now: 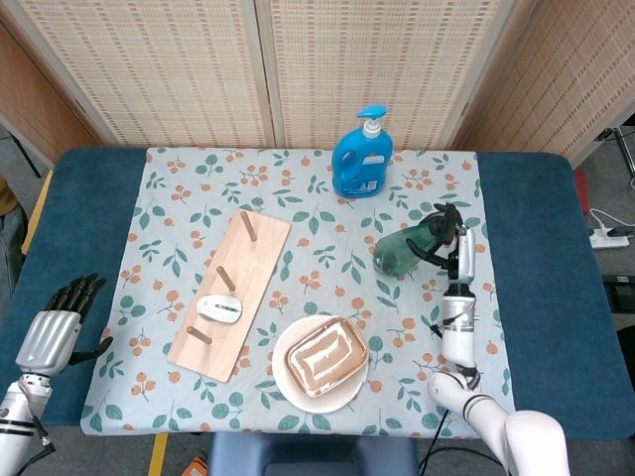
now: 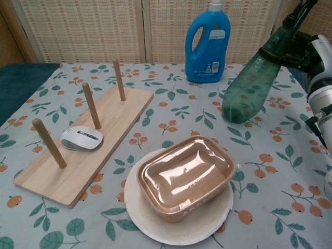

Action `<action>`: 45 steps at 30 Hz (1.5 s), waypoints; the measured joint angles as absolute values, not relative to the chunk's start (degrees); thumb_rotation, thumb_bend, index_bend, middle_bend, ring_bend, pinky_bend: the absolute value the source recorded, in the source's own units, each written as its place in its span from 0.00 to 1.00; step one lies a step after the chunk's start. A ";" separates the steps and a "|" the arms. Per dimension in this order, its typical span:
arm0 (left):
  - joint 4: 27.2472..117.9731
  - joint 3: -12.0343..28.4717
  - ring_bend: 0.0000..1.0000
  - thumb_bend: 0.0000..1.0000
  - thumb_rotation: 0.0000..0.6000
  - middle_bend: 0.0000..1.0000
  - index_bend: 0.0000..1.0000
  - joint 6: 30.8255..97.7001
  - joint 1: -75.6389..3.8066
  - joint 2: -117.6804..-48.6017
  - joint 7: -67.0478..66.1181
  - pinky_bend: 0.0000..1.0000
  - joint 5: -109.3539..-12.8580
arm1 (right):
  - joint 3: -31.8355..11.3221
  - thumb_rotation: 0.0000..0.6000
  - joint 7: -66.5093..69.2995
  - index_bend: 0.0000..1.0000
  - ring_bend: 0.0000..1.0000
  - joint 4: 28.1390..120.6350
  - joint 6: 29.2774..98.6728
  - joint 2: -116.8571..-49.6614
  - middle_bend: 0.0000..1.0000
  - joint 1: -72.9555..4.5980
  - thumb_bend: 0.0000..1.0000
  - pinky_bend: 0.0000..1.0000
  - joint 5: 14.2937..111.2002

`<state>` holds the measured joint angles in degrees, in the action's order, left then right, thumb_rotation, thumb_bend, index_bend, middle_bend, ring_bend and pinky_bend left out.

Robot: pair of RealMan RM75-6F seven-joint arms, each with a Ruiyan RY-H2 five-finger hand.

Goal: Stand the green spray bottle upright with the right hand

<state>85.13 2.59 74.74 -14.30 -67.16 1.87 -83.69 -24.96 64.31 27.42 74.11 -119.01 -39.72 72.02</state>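
Right robot hand (image 2: 311,49) and green spray bottle (image 2: 254,83) top cropped at chest view's edge.

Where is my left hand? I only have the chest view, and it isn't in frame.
Observer: In the head view the left hand is at the near left corner of the table. It is over the blue cover, off the floral cloth, with its fingers apart and holding nothing.
Operator: What lies to the right of my right hand? My frame cuts off there.
Observer: The right hand, holding the tilted green spray bottle, is over the cloth near its right edge. Beyond that edge there is only a strip of bare blue cover.
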 measured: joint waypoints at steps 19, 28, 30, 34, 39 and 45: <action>85.12 2.53 0.00 0.23 1.00 0.00 0.00 74.97 -14.28 -66.93 2.95 0.11 -83.91 | -24.17 1.00 60.18 0.37 0.13 29.98 70.09 -117.28 0.50 -40.48 0.00 0.05 72.07; 85.16 2.57 0.00 0.23 1.00 0.00 0.00 75.31 -14.16 -66.86 3.37 0.11 -84.01 | -23.32 1.00 58.84 0.25 0.08 31.73 68.96 -116.28 0.42 -40.25 0.00 0.04 72.60; 85.16 2.57 0.00 0.23 1.00 0.00 0.00 75.42 -14.13 -66.85 3.47 0.11 -84.09 | -23.07 1.00 58.48 0.22 0.07 32.11 68.71 -116.01 0.40 -40.15 0.00 0.04 72.73; 85.09 2.57 0.00 0.23 1.00 0.00 0.00 75.34 -14.17 -66.86 3.53 0.11 -84.07 | -22.20 1.00 58.05 0.15 0.02 33.16 67.94 -115.12 0.34 -39.82 0.00 0.02 73.34; 85.19 2.52 0.00 0.23 1.00 0.00 0.00 75.41 -14.17 -66.87 3.44 0.11 -84.20 | -20.91 1.00 57.32 0.06 0.00 34.64 67.37 -113.93 0.28 -39.40 0.00 0.00 74.38; 85.33 2.42 0.00 0.23 1.00 0.00 0.00 75.43 -14.13 -66.77 3.34 0.11 -84.29 | -20.09 1.00 54.24 0.01 0.00 37.14 66.68 -112.72 0.24 -38.94 0.00 0.00 74.75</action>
<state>85.33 2.42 75.43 -14.13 -66.77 3.34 -84.29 -20.09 54.24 37.14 66.68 -112.72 -38.94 74.75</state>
